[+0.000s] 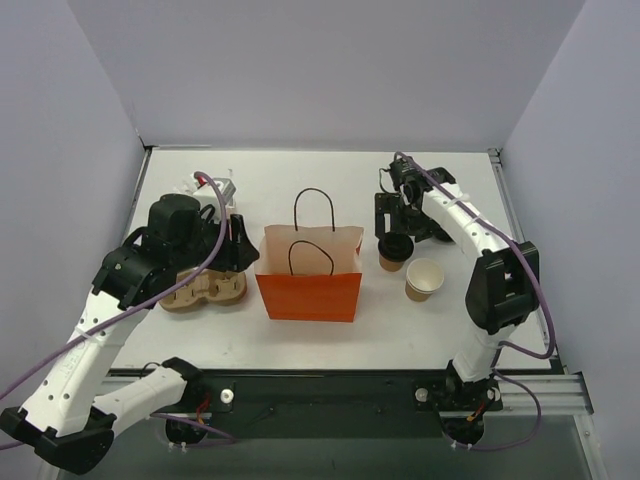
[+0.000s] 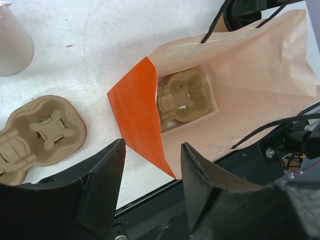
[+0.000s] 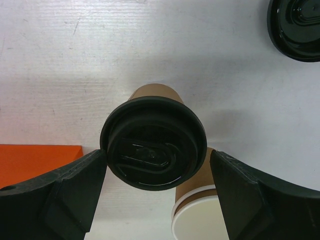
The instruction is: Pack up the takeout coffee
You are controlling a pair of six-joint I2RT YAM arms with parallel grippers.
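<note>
Right gripper is hanging spread wide around the takeout coffee, glossy round black lid on a tan kraft cup, standing beside the orange paper bag; left gripper is hovering unclenched just beside that bag

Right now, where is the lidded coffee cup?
In the top view the lidded cup stands just right of the orange bag, up-left of the unlidded cup, inside the open right gripper.

unlidded cup crowds the takeout coffee, while the orange bag gapes open.
</note>
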